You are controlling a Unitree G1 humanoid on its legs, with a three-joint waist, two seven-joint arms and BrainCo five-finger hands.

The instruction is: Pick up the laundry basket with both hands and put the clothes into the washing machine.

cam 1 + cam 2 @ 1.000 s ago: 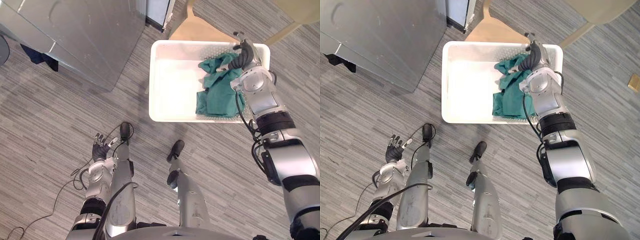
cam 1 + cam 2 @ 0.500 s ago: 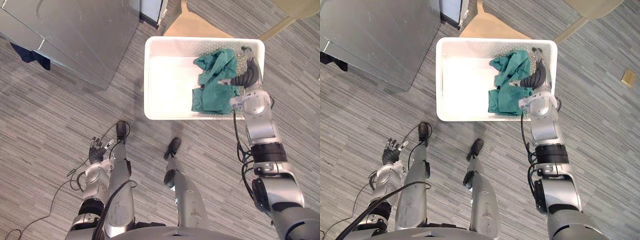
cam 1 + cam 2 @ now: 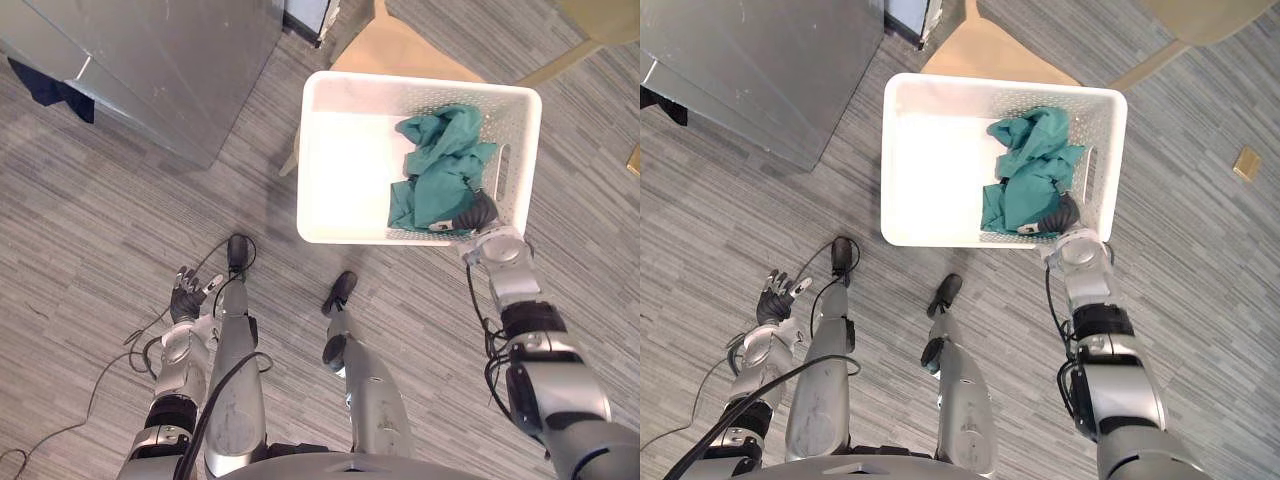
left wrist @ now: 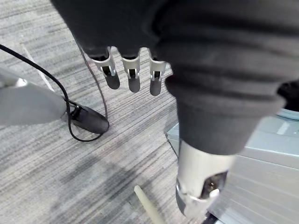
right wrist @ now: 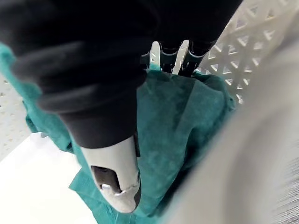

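The right hand (image 3: 478, 212) hangs loose just over the green clothes (image 3: 440, 170) inside the laundry basket (image 3: 345, 170), while the open left hand (image 3: 185, 300), far off, stays idle.

Teal cloth (image 3: 442, 165), white perforated basket (image 3: 345, 235)

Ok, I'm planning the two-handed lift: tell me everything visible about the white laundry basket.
The white rectangular plastic laundry basket stands upright, open-topped, with perforated walls and a slot handle in its right wall. A crumpled teal-green cloth lies in its right half; the left half is bare. The right hand reaches inside at the near right corner. A tan wooden seat shows beyond its far edge.
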